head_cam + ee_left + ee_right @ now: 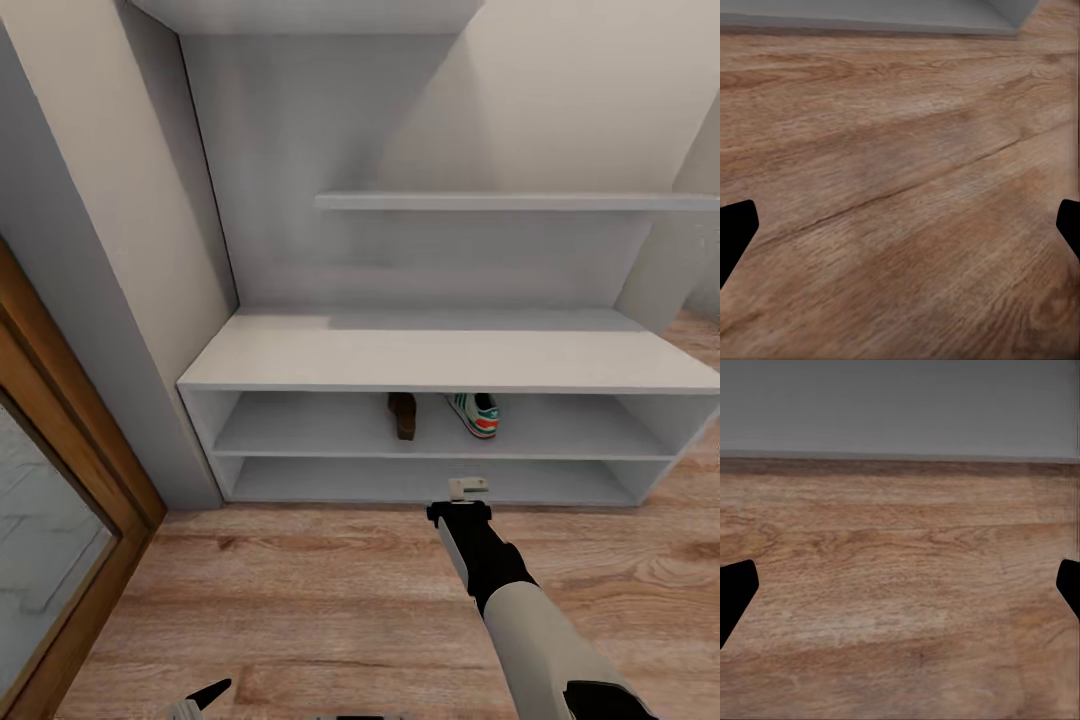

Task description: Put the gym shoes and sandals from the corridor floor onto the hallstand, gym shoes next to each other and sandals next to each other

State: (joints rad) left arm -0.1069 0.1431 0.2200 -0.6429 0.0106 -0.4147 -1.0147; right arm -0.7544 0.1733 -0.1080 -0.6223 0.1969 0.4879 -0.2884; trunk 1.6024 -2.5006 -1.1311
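The pale-grey hallstand [450, 355] stands against the wall ahead. On its upper open tier lie one dark brown sandal [402, 415] and, a little to its right, one white gym shoe [474, 413] with green stripes and a red-orange heel. My right arm reaches forward, and its gripper [468, 490] hovers just in front of the rack's lower tier, below the gym shoe. In the right wrist view that gripper [900, 592] is open over bare corridor floor [900, 555]. My left gripper [900, 232] is open too, low over the planks, with a fingertip [205, 693] at the head view's bottom edge.
A wood-framed door or mirror [50, 520] borders the left side. A grey wall pillar [120, 330] sits beside the rack's left end. A shelf [510, 201] juts from the back panel above the rack top. Wood floor [300, 600] stretches in front.
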